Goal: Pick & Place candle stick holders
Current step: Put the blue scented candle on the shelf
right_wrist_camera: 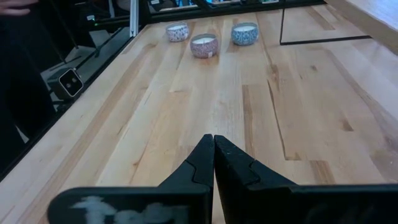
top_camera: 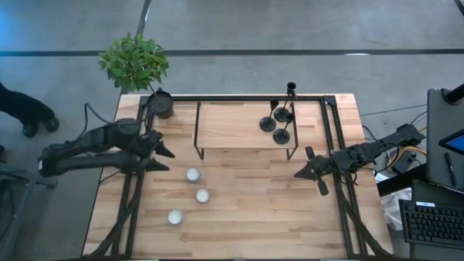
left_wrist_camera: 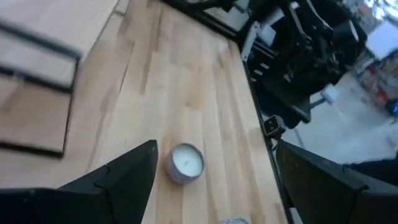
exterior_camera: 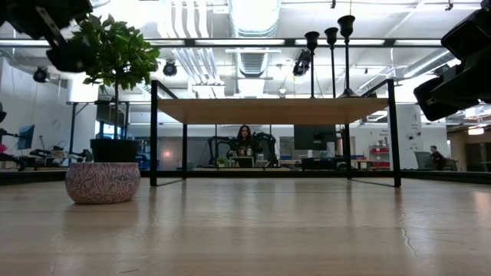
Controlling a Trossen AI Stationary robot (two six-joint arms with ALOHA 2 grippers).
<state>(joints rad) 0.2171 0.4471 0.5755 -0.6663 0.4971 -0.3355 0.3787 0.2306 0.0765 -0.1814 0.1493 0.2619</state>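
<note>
Three black candle stick holders (top_camera: 278,122) stand on their round bases on the right part of a raised wooden shelf (top_camera: 232,127) at the table's far side. In the low view their stems (exterior_camera: 331,61) rise above the shelf top. My left gripper (top_camera: 170,159) is open above the table's left part, left of the shelf, with a small candle tin (left_wrist_camera: 185,163) showing between its fingers farther off. My right gripper (top_camera: 298,175) is shut and empty, at the table's right, in front of the shelf's right leg.
Three small round candle tins (top_camera: 193,175) (top_camera: 203,195) (top_camera: 175,216) stand in a loose triangle on the table in front of the shelf. A black pot with a green plant (top_camera: 135,61) stands at the far left corner. Black frame rails (top_camera: 337,145) run along both table sides.
</note>
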